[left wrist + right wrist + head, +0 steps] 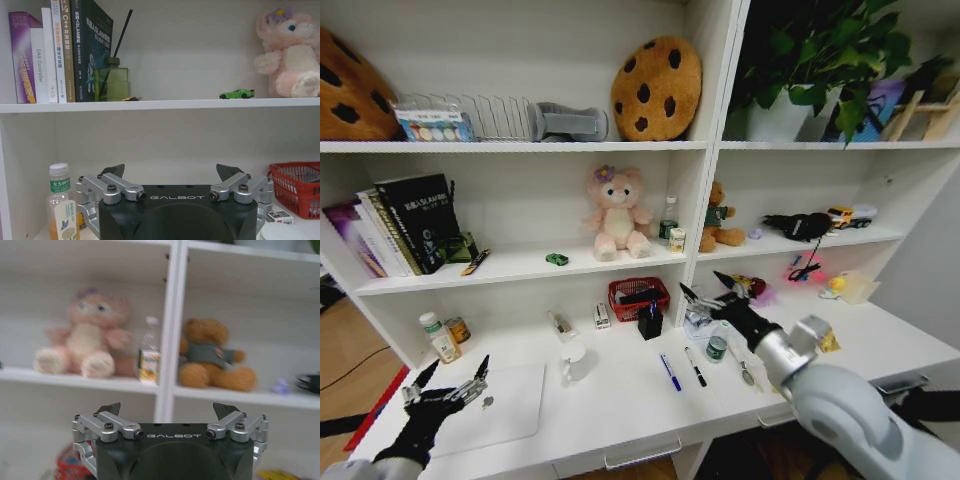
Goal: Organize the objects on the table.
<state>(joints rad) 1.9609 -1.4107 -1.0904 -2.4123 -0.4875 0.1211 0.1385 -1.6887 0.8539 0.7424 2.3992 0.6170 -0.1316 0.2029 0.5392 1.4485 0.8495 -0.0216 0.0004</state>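
Note:
On the white table point(620, 410) lie a blue pen point(670, 372) and a black pen point(695, 367), side by side. A small green container point(717, 347) stands just right of them. A silver laptop point(510, 405) lies shut at the front left. My left gripper point(454, 370) hovers open over the laptop's left edge; its wrist view shows the open gripper point(171, 172). My right gripper point(704, 285) is open, raised above the green container, and appears open as the gripper point(167, 410) facing the shelves. A tiny green toy car point(557, 259) point(236, 93) sits on the lower shelf.
A red basket point(638, 297), a black box point(650, 322), a white cup point(575, 360) and bottles point(440, 338) stand on the desk. Books point(400, 225), a pink plush point(617, 212) and a brown bear point(720, 230) fill the shelf. A drawer handle point(640, 460) sticks out below.

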